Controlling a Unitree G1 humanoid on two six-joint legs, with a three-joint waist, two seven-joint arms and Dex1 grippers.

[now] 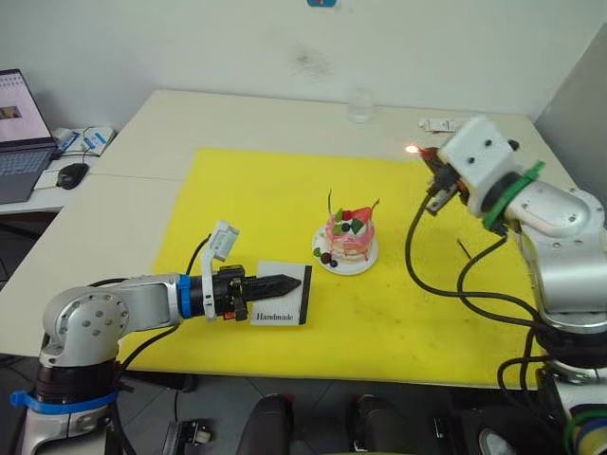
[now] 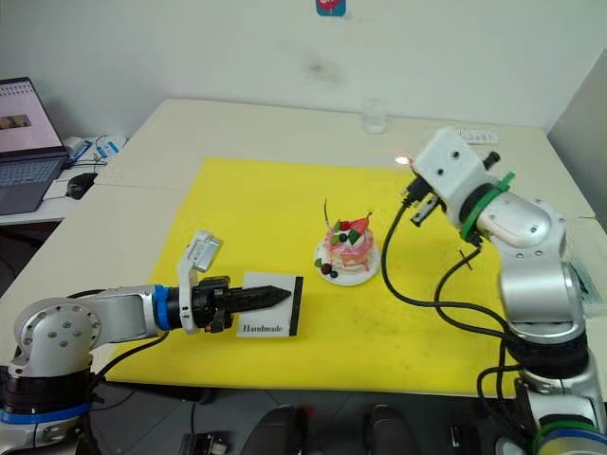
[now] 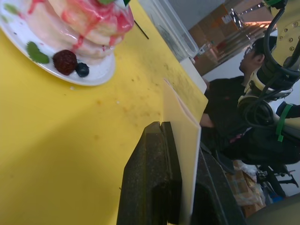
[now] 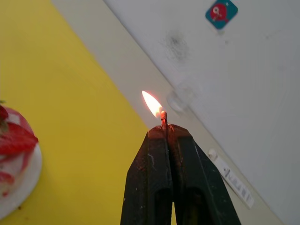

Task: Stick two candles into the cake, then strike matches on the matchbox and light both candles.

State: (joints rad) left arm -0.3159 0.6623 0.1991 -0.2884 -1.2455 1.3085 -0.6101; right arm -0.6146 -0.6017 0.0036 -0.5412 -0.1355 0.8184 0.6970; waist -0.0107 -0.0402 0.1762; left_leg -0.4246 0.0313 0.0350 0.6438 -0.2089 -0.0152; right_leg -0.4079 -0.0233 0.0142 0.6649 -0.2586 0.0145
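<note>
The pink cake (image 1: 349, 235) sits on its white plate (image 1: 365, 263) in the middle of the yellow mat. Two thin candles (image 1: 330, 202) stand upright in it, one on each side of the strawberry. My left gripper (image 1: 292, 282) is shut on the white matchbox (image 1: 282, 303), which lies left of the cake; the box edge (image 3: 183, 140) sits clamped between the fingers. Raised to the right of the cake and behind it, my right gripper (image 4: 165, 130) is shut on a match (image 4: 163, 117) whose tip burns with a small flame (image 1: 411, 149). Another dark match (image 1: 463, 248) lies on the mat by the right arm.
The yellow mat (image 1: 275, 190) covers the table's middle. A glass (image 1: 360, 104) and a small white bar (image 1: 438, 124) stand at the far edge. A laptop (image 1: 19, 123) and mouse (image 1: 72, 174) are on a side table at left. A person (image 3: 225, 108) sits off to the side of the table.
</note>
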